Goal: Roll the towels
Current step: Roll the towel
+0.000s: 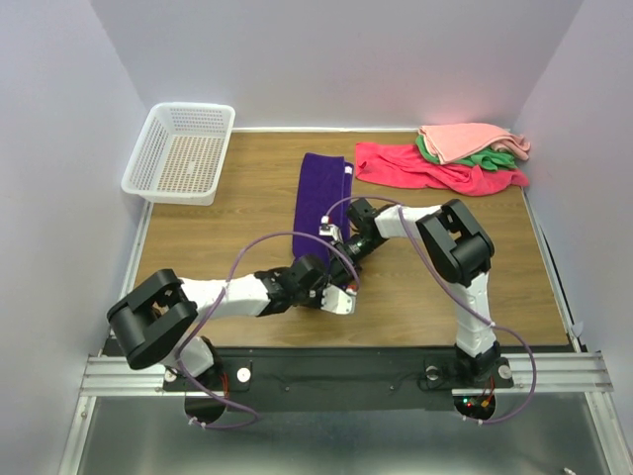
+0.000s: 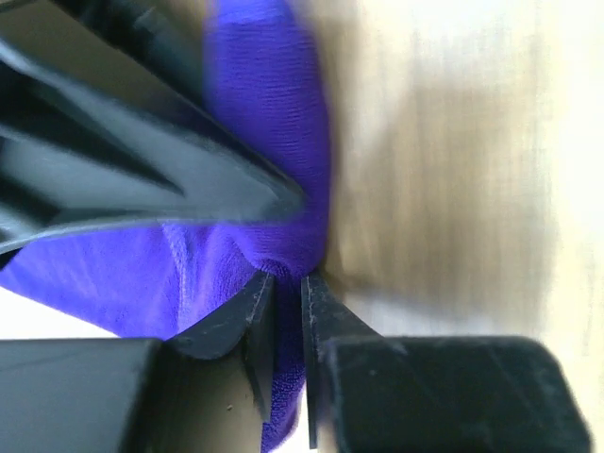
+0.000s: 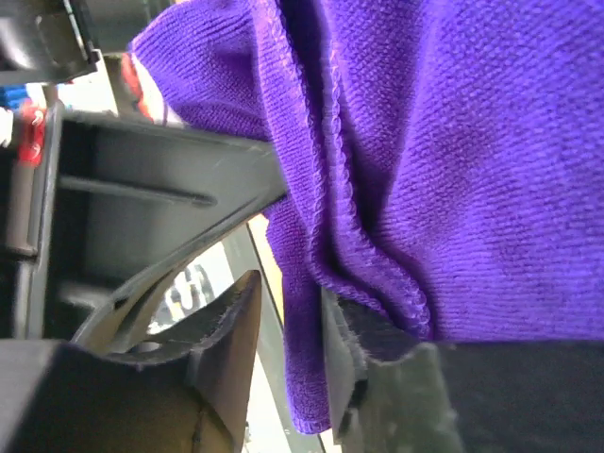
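Note:
The purple towel (image 1: pixel 322 193) lies as a long folded strip down the middle of the table, its near end lifted between both grippers. My left gripper (image 1: pixel 334 293) is shut on that near end; in the left wrist view the jaws (image 2: pixel 290 276) pinch purple cloth (image 2: pixel 264 94). My right gripper (image 1: pixel 341 249) sits just beyond it over the same end. In the right wrist view a hemmed edge of the towel (image 3: pixel 453 142) hangs between its jaws (image 3: pixel 291 291) against one finger, with a gap to the other finger. Red (image 1: pixel 415 166), salmon-pink (image 1: pixel 465 139) and green (image 1: pixel 495 156) towels are piled at the far right.
A white plastic basket (image 1: pixel 181 151) stands at the far left corner. Walls close the table on three sides. The two arms' cables loop over the near middle of the table.

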`<state>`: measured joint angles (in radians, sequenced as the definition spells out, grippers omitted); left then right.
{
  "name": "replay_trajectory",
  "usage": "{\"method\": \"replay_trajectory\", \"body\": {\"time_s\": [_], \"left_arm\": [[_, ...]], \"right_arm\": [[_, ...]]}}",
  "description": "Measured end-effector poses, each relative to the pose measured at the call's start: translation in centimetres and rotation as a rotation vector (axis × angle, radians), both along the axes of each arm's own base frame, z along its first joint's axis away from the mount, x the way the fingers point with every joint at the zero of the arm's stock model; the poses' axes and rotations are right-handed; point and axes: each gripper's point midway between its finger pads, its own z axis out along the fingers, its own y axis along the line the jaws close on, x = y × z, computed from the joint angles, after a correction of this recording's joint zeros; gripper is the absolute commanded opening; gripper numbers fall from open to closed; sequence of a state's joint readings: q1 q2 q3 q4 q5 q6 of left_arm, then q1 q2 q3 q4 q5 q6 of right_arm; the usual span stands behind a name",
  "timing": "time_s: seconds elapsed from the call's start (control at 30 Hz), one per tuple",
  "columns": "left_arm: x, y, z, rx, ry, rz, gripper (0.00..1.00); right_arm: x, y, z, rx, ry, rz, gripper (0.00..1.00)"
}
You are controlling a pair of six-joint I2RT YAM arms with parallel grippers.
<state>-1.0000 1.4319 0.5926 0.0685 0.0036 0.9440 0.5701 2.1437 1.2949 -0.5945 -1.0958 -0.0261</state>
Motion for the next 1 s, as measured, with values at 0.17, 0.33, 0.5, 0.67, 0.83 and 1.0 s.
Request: {"method": "replay_trajectory", "body": {"time_s": [0.17,0.33,0.5,0.67,0.83,1.0], "left_arm": [[1.0,0.3,0.4,-0.058,0.113,0.042,0.00],[0.4,0.2,1.3,-0.063,0.216,0.027,0.00],[-0.2,-0.8,1.4,-0.040,0.345,0.011,0.00],[0.2,-1.2,0.8,-0.006,0.567,0.042,0.00],[2.9,-1.6,0.8,-0.027,0.752,0.103,0.01],[3.9,-1.6,0.6,-0.029,0.957,0.133,0.06]], "right_arm": [[0.6,-0.2,1.4,0.020,-0.040,-0.008,0.74],[3.9,-2.1,3.6,-0.006,-0.171,-0.090,0.99],[9.3,-5.4,5.7,-0.048,-0.340,-0.218,1.00],[13.4,-10.1,9.1,-0.084,-0.519,-0.345,1.00],[14.2,-12.8,13.2,-0.080,-0.690,-0.396,1.00],[12.1,-13.5,17.4,-0.032,-0.881,-0.356,1.00]]}}
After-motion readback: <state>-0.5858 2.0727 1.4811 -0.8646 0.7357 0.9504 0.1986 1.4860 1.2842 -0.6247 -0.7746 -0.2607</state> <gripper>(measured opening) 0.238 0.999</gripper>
